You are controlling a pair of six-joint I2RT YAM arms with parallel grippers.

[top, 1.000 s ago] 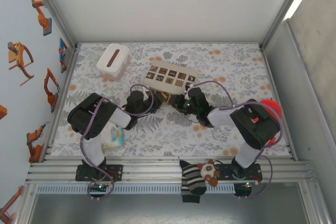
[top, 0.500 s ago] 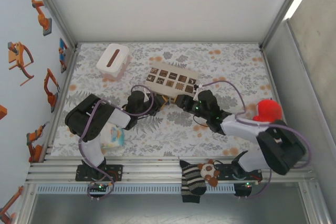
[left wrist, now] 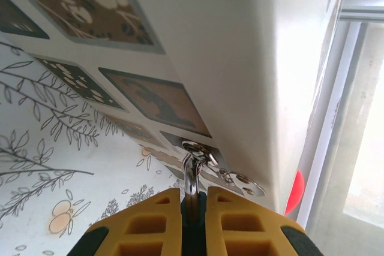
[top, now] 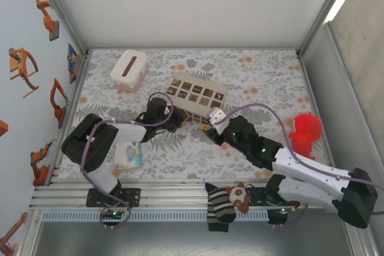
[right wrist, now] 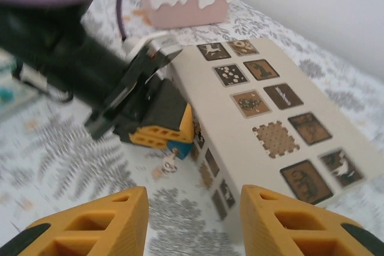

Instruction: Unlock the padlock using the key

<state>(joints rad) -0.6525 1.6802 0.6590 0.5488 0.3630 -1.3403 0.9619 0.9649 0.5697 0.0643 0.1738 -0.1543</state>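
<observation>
while the left end effector [left wrist: 193, 193] clamps the padlock [right wrist: 179, 148] (by the beige box [right wrist: 271, 110]), the right end effector [right wrist: 193, 193] gapes.

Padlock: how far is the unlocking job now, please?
Done: the left gripper is shut on the padlock beside the beige box. In hand: the open, empty right gripper faces the small key. Left: grasp key, insert, turn.
</observation>
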